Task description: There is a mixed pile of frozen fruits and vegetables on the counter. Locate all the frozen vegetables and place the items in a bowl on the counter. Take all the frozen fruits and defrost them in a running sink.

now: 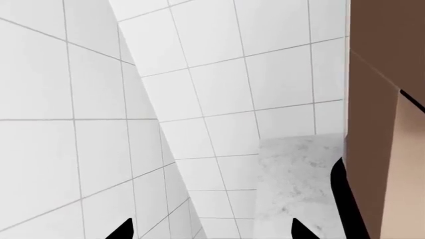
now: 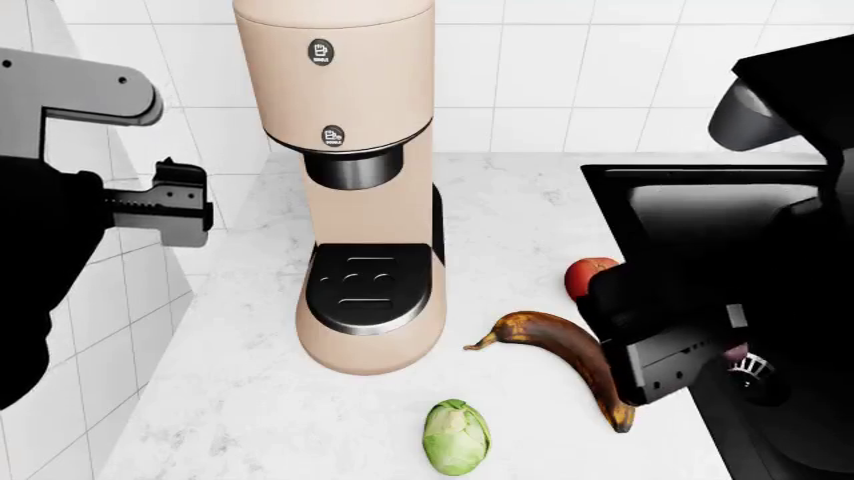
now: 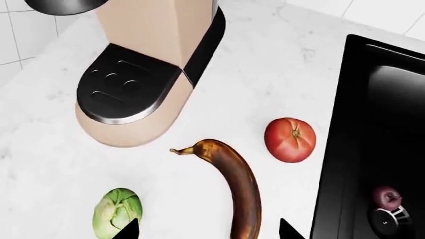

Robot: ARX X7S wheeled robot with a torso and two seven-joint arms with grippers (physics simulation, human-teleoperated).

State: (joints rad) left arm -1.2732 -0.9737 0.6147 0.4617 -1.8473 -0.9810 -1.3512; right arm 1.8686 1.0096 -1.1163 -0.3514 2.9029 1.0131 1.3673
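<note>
A coffee machine (image 2: 358,200) stands behind banana (image 3: 234,181), tomato (image 3: 290,140) and sprout (image 3: 117,211); right gripper (image 3: 207,230) hovers above, fingers spread; left gripper (image 1: 211,230) faces tiles, also spread.

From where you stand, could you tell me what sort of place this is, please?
It looks like a home kitchen: a marble counter backed by white wall tiles, a tan coffee machine beside a black sink, and loose produce, including a browned banana.

Head: you look down on coffee machine (image 2: 358,190) from the front | right wrist: close above its base, shares banana (image 3: 236,184) | left wrist: faces wall tiles (image 1: 199,99) beside it
</note>
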